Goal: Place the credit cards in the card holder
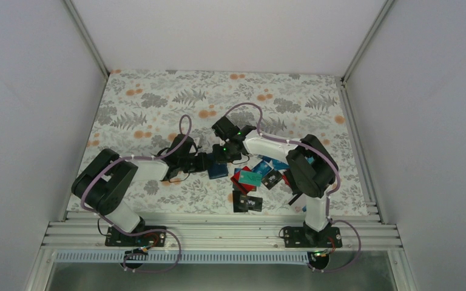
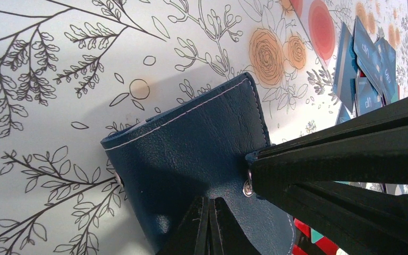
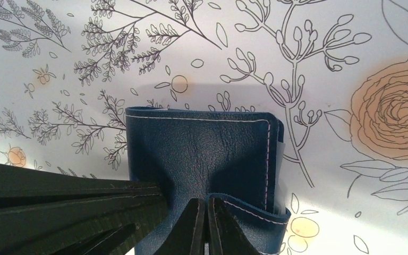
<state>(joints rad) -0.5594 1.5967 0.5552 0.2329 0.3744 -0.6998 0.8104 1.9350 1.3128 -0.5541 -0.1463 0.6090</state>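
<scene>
Nearest the arm bases, a pile of thin plastic credit cards (image 1: 250,179) in red, teal, blue and black lies before the right arm. Just left of it sits the navy-blue leather folding card holder (image 1: 218,171). The left gripper (image 2: 211,202) and right gripper (image 3: 206,202) each have their fingers pressed together, tips on its cover. I cannot tell whether either pinches the leather. Beyond lies the floral tablecloth (image 1: 158,97).

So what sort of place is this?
Probably a lab test booth: plain white walls box in a floral-covered table, and the left arm and right arm are bolted to an aluminium rail at its near edge.
</scene>
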